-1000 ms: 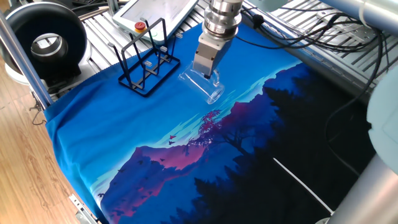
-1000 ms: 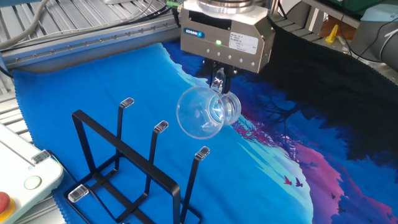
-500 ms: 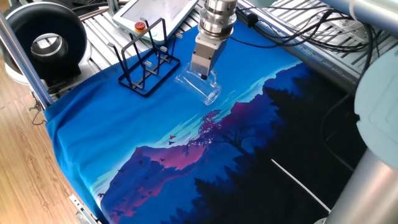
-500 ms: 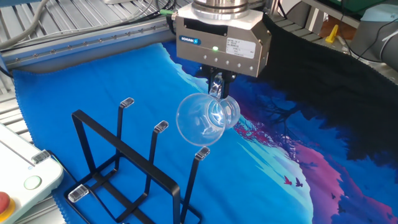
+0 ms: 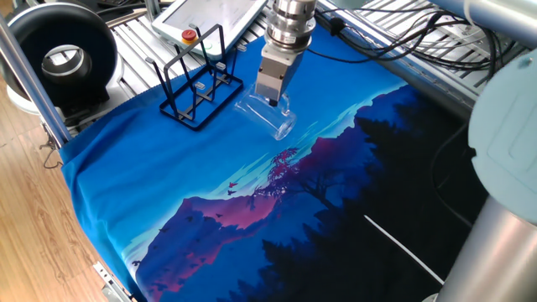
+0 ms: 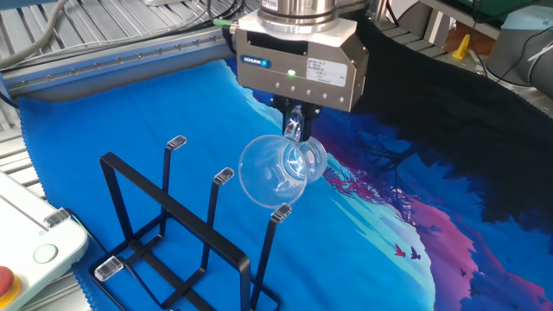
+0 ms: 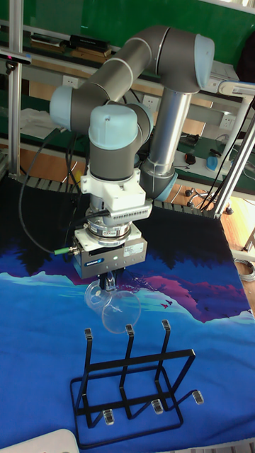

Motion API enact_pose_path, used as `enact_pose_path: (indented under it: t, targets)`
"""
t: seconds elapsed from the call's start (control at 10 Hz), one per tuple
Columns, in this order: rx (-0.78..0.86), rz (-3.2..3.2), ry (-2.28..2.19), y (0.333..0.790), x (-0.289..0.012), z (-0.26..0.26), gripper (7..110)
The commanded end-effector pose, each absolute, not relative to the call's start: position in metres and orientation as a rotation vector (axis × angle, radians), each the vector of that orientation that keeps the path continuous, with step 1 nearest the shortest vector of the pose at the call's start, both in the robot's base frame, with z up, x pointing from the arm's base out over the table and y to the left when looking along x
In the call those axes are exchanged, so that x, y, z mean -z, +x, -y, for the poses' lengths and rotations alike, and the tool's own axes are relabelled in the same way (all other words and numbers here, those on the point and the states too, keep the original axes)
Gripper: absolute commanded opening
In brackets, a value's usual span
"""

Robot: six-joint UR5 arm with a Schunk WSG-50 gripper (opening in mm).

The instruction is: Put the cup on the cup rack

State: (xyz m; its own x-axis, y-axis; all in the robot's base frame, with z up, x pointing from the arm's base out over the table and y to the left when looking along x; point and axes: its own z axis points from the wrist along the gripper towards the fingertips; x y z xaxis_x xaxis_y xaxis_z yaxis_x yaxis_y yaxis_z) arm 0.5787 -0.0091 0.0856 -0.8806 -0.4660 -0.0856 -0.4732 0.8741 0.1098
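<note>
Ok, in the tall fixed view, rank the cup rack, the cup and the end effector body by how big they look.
1. The cup rack, largest.
2. The end effector, its grey body clearly smaller than the rack.
3. The cup, smallest.
The rack sits nearer the camera, which may exaggerate its lead.

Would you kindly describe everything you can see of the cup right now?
The cup is a small, clear, colourless mug with a handle; it looks like glass or clear plastic. It is tipped on its side in the air, mouth facing the cup rack, above the blue cloth. The gripper pinches it from above by the handle. Its rim hangs close to the rack's prong tips, apparently touching none.
</note>
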Motion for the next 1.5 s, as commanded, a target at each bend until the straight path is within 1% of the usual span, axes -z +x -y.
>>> enact_pose_path:
  t: [0.0, 0.3, 1.4]
  targets:
    - [-0.226, -2.977, -0.752, 0.584, -0.085, 0.006, 7]
    - [-0.205, -2.977, -0.771, 0.589, -0.082, 0.009, 7]
    - [-0.292, -2.93, -0.784, 0.611, -0.074, -0.011, 7]
